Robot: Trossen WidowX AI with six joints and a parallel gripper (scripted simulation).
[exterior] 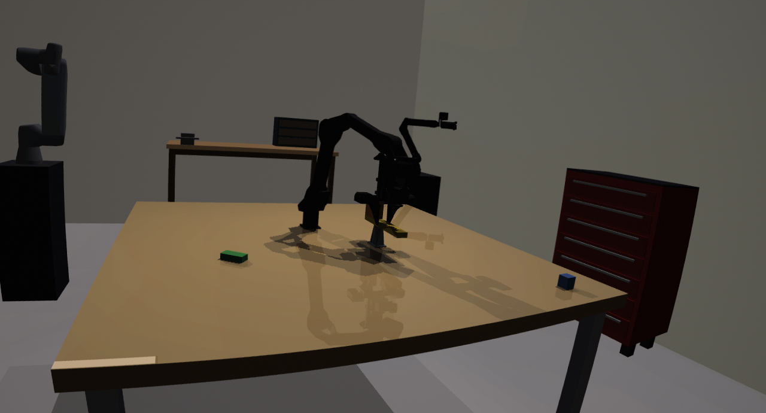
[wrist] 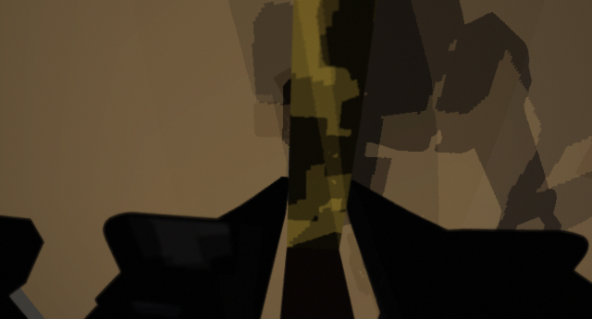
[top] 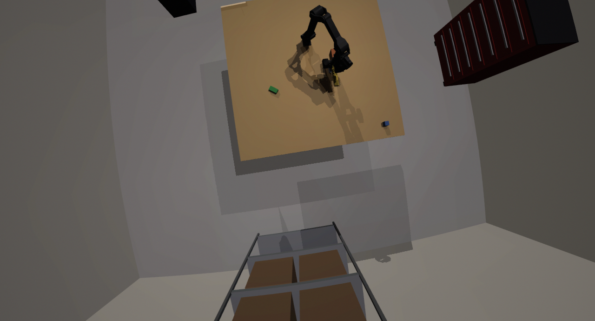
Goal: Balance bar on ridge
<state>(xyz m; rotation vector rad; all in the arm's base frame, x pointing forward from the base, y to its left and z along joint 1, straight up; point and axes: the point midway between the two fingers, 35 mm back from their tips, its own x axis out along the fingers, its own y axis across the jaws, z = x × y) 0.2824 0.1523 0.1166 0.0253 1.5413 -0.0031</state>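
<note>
The yellow bar (top: 336, 81) (exterior: 398, 231) (wrist: 307, 23) lies across the top of the blue-grey ridge (exterior: 377, 237), with both ends off the table. A red-brown block (top: 332, 51) (exterior: 369, 212) (wrist: 316, 284) sits at the bar's end nearer the arm's base. The bar looks about level, but a slight tilt is hard to judge. My gripper (exterior: 383, 222) (wrist: 316, 185) is pointing down with one finger on each side of the bar; the fingers stand slightly open, with only a hairline gap in the wrist view. The ridge's top contact is mostly hidden by the bar and fingers.
A green block (top: 273, 89) (exterior: 234, 256) lies on the table (top: 266, 127) (exterior: 176, 303) left of the ridge. A blue cube (top: 386, 123) (exterior: 567, 281) stands near the front right corner. A pale strip (top: 233, 4) (exterior: 107, 362) lies at one table corner.
</note>
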